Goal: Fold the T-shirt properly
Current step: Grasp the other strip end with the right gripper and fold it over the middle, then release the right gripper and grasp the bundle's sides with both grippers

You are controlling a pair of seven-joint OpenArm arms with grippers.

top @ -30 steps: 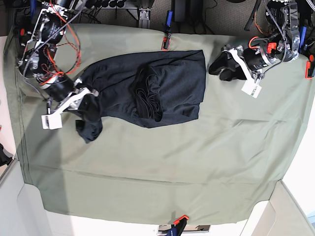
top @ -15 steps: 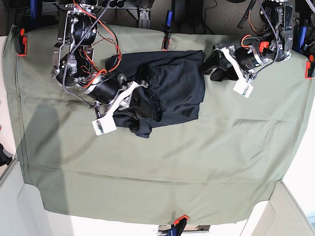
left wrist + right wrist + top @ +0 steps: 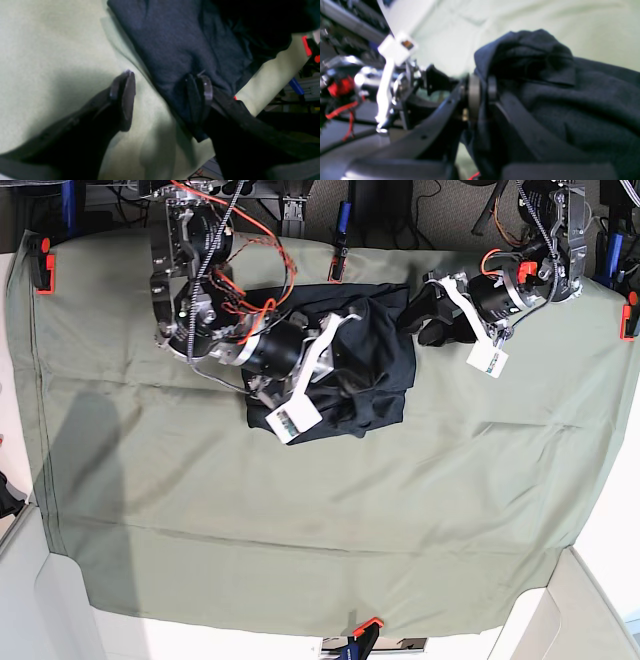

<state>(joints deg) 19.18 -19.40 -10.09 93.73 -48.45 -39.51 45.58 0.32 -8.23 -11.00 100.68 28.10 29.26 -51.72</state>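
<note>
The dark navy T-shirt lies bunched at the back middle of the green cloth. My right gripper is above its middle, shut on a fold of the fabric. In the right wrist view the gripper pinches the dark knit, which drapes away to the right. My left gripper stands open at the shirt's right upper corner. In the left wrist view this gripper straddles the shirt's edge: one finger is over the green cloth, the other over the dark fabric.
The sage-green cloth sheet covers the whole table. Red clamps pin it at the back, the left corner, the right edge and the front. White tags hang off both wrists.
My right arm has swept to the right with the gripped sleeve, drawing it over the shirt's body. My left gripper has barely moved beside the shirt's corner, still open.
</note>
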